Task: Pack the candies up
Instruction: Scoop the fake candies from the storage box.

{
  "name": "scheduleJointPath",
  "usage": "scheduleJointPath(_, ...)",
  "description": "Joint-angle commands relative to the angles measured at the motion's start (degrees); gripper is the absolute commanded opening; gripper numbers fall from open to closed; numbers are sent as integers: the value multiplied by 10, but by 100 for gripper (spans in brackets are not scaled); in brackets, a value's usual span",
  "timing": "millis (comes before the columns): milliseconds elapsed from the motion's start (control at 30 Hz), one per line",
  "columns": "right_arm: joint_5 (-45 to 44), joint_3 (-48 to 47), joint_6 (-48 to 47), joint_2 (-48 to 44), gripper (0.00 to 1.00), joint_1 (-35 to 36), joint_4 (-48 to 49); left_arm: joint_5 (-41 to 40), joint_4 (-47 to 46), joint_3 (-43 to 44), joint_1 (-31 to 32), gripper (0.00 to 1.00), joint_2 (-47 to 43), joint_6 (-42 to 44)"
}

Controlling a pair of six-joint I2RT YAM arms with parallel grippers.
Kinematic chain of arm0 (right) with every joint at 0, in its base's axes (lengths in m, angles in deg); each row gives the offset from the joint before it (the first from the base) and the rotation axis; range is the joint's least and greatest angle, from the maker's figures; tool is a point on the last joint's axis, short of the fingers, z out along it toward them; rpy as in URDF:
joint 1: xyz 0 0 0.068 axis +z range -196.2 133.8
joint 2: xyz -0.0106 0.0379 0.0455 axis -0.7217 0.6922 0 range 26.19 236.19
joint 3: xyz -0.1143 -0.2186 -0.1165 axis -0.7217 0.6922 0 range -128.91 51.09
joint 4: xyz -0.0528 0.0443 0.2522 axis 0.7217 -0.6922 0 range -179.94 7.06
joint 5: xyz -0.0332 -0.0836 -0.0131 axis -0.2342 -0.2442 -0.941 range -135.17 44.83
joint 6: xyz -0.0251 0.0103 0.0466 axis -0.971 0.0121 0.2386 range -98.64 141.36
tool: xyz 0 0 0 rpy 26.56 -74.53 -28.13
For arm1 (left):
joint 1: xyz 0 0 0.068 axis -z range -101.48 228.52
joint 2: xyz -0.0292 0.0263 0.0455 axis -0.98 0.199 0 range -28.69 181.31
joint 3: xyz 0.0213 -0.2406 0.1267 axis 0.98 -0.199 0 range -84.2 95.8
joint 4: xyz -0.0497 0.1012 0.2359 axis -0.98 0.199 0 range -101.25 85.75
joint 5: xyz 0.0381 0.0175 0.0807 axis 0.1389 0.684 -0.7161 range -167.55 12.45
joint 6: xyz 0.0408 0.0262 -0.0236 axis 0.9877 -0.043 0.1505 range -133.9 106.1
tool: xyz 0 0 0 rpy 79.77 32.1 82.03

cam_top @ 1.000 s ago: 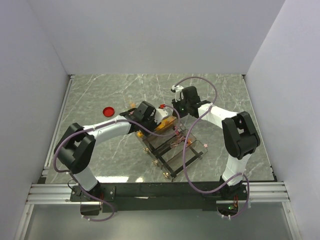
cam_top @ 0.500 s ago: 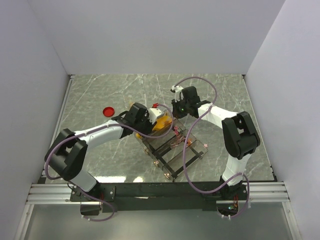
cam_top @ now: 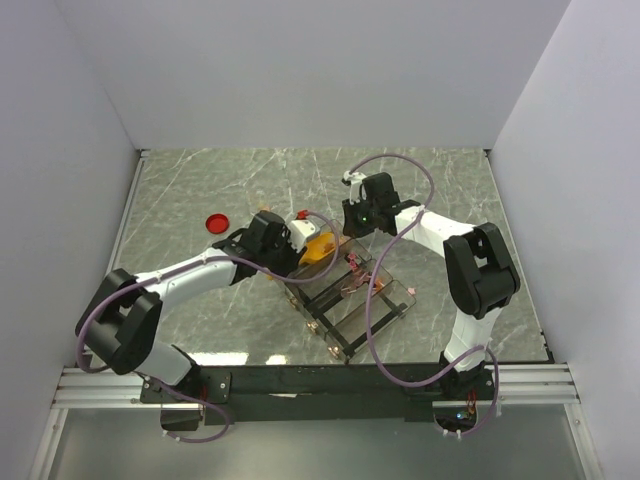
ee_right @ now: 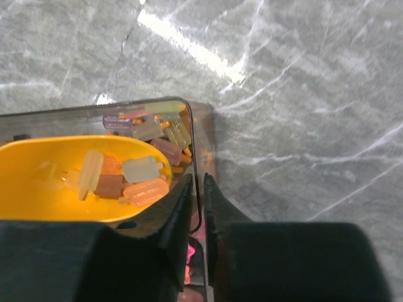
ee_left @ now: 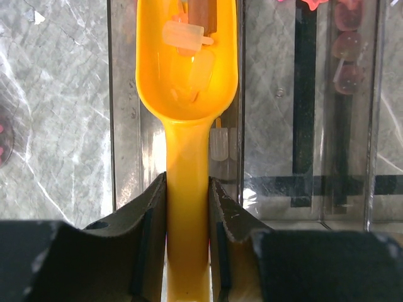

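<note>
**Top camera:** The left gripper (cam_top: 300, 244) clamps the handle of a yellow scoop (cam_top: 320, 248). The scoop's bowl is poised over the far corner of a clear box (cam_top: 365, 300) on the marble table (cam_top: 200, 180). The right gripper (cam_top: 350, 230) sits at that same corner. A red lid (cam_top: 216, 222) lies well apart to the left.

**Left wrist camera:** Both fingers (ee_left: 151, 239) press the scoop's handle. The bowl holds pale candies (ee_left: 187, 39) and hangs above a compartment of the box. More pink ones lie in a compartment to the right.

**Right wrist camera:** The narrow jaws straddle the box's wall at its rounded corner. Whether they pinch the wall or stand just clear of it cannot be told. Candies sit in the scoop just beside the wall, and others are heaped in the corner compartment beneath.
</note>
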Motion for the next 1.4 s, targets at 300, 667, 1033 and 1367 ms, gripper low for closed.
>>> scheduleJointPath(300,-49,-29,55,-90,48,-3,-62,51,-26,-6,-12,1,-77,-21)
scheduleJointPath(667,-104,18,90,-219,72,-12,-90,63,0,-17,-47,1,-152,-33)
scheduleJointPath(1033,-60,103,104,-280,82,8,-60,46,158,64,-146,1,-208,18)
scheduleJointPath(1367,-54,122,93,-293,87,11,-53,-26,295,167,-211,1,-199,76)
